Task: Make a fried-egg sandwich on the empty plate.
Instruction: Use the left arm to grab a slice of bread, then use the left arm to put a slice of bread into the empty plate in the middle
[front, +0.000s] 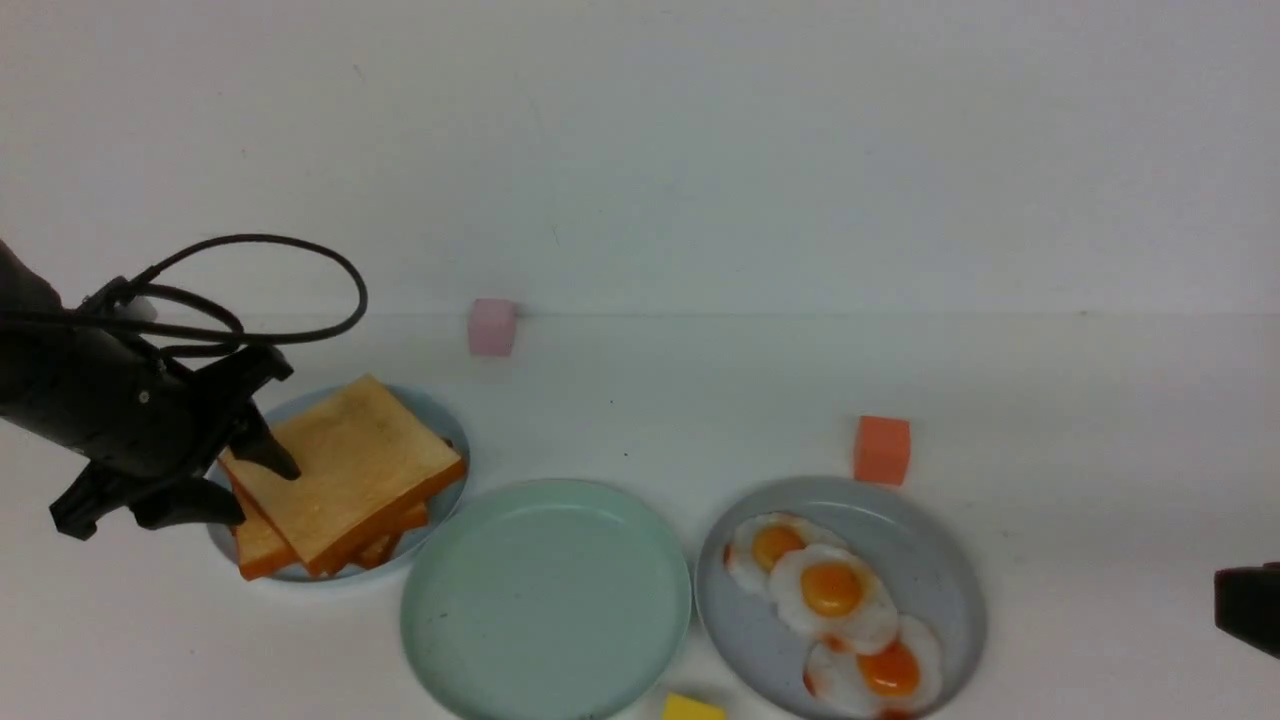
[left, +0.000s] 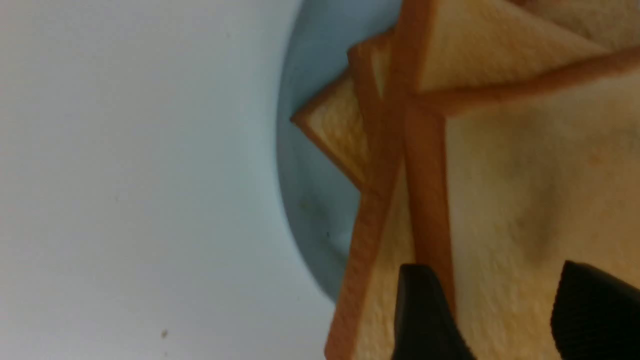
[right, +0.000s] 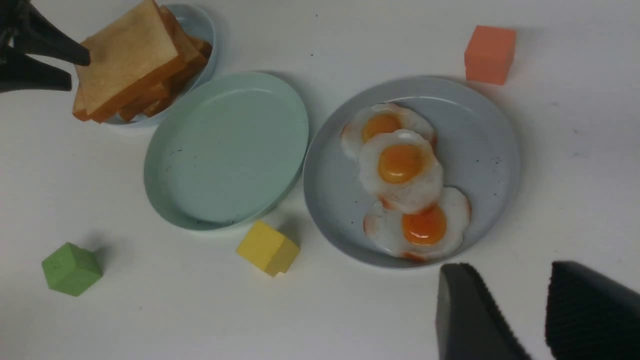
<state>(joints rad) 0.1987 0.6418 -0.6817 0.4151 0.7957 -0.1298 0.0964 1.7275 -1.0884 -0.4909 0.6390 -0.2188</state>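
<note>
A stack of golden-brown toast slices lies on a small blue-grey plate at the left. My left gripper is open and straddles the left edge of the top slice, one finger above it and one below. The left wrist view shows the top slice between the two fingers. The empty mint-green plate sits in the middle and also shows in the right wrist view. Three fried eggs lie overlapping on a larger blue-grey plate. My right gripper is open and empty, over the table near the egg plate.
A pink block stands at the back by the wall. An orange block sits behind the egg plate. A yellow block lies in front of the mint plate, and a green block lies to its left.
</note>
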